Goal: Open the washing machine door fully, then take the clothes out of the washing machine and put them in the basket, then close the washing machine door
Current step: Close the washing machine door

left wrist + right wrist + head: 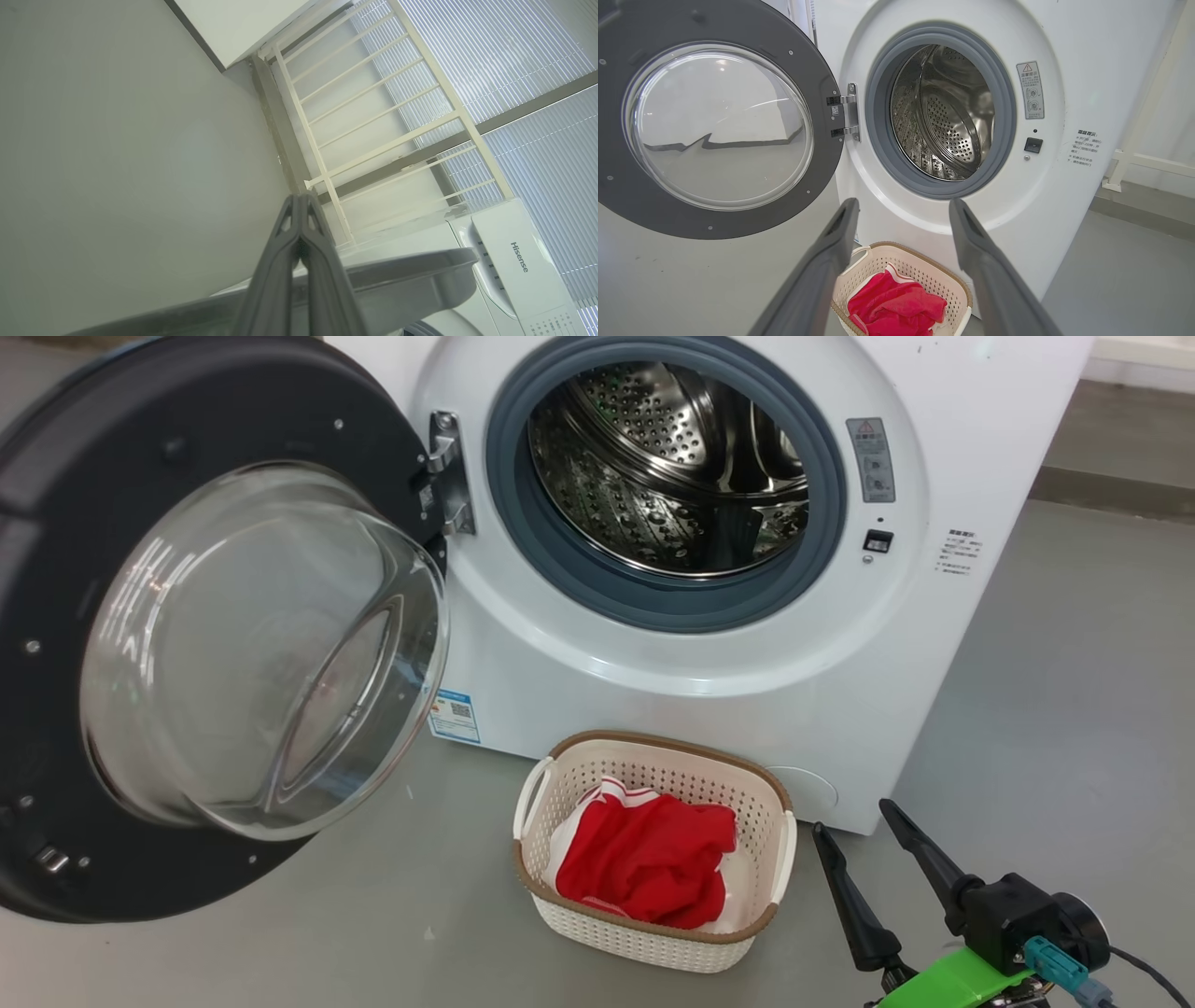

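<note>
Red clothes (653, 868) lie heaped in the basket (644, 947), which stands on the floor (373, 933) at six o'clock from the drum (672, 467), just in front of the washing machine (653, 681). That steel drum looks bare from where I stand, so the job left, I reckon, is the door. And the washing machine door (56, 569) is swung wide, out at nine o'clock of the opening, hung on its hinge (448, 476) at the door's own three o'clock. It's a big rigid thing, heavy by the look of it, glossy and likely slick. The glass bowl (252, 653) bulges out and is no place to shove. Best bet is a flat push on the black ring at its nine o'clock edge, far from the hinge, for leverage. Right gripper (853, 817) hovers at four o'clock of the basket, fingers spread, holding nothing. Left gripper (301, 198) is pinched together on nothing, pointing toward a white railing (373, 116).
</note>
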Tool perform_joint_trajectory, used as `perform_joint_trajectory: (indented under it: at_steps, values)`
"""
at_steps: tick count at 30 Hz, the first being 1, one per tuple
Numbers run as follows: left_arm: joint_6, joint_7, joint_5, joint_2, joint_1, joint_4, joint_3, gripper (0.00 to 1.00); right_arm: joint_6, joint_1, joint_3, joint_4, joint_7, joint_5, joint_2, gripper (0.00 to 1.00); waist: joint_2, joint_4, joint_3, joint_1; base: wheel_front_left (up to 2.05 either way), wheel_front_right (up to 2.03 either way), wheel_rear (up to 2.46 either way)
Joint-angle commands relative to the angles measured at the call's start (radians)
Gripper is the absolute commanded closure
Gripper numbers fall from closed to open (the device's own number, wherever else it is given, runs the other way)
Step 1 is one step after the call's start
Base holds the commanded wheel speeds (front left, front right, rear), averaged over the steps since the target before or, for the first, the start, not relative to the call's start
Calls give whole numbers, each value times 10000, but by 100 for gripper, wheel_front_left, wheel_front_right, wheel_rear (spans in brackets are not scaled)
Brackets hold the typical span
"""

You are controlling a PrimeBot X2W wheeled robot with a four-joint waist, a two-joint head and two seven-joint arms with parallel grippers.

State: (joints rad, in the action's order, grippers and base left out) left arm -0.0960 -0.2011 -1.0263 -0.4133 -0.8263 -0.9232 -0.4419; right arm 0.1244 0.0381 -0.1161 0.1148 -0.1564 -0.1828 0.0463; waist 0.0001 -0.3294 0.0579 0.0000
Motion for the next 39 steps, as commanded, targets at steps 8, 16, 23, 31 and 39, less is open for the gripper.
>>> perform_joint_trajectory:
  at_steps: [8, 16, 23, 31, 39]
  values:
    - [436, -487, 101, -872, -350, -717, 201, 100, 63, -259, -190, -354, 2, -24, 39, 0, -1, 379, -93, 0, 0, 0, 0]
    - [1009, -1205, -8, -778, -400, -1190, 452, 100, 63, -197, -173, -318, -29, -115, 39, 0, -1, 420, 14, 0, 0, 0, 0]
    - [1288, -1781, -166, -662, -358, -1306, 534, 100, 63, -164, -226, -276, -91, -235, 39, 0, -1, 251, 76, 0, 0, 0, 0]
    - [1591, -2608, -511, -329, -278, -1166, 559, 100, 63, -148, -297, -218, -190, -396, 39, 0, -1, -2, 74, 0, 0, 0, 0]
    - [1789, -3343, -993, 35, -51, -679, 428, 100, 63, -151, -283, -150, -268, -480, 39, 0, -1, -176, 72, 0, 0, 0, 0]
